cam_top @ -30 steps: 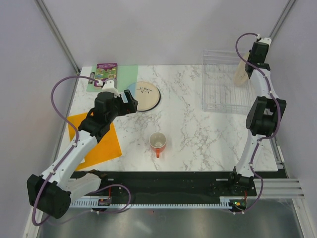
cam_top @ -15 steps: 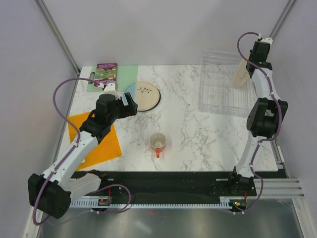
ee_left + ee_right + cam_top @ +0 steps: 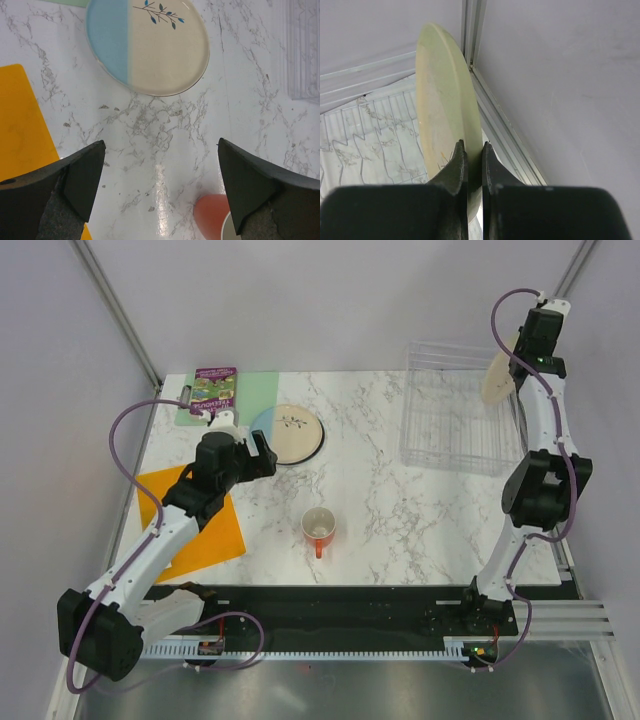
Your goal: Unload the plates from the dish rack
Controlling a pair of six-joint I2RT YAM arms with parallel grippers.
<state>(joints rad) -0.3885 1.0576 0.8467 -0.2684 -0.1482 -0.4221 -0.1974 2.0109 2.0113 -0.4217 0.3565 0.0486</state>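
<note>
right claw clamped on pale yellow plate rim, over dish rack | left claw apart, sprig plate ahead

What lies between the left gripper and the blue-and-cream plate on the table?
Nothing but bare marble tabletop: the left wrist view shows an empty stretch between the left gripper and the blue-and-cream plate.

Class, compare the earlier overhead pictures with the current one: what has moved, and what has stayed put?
The right gripper, shut on the pale yellow plate, lifted it higher, away from the dish rack; the rack seems to have shifted slightly left. The open left gripper, the blue-and-cream sprig plate and the orange-red mug stayed put.
</note>
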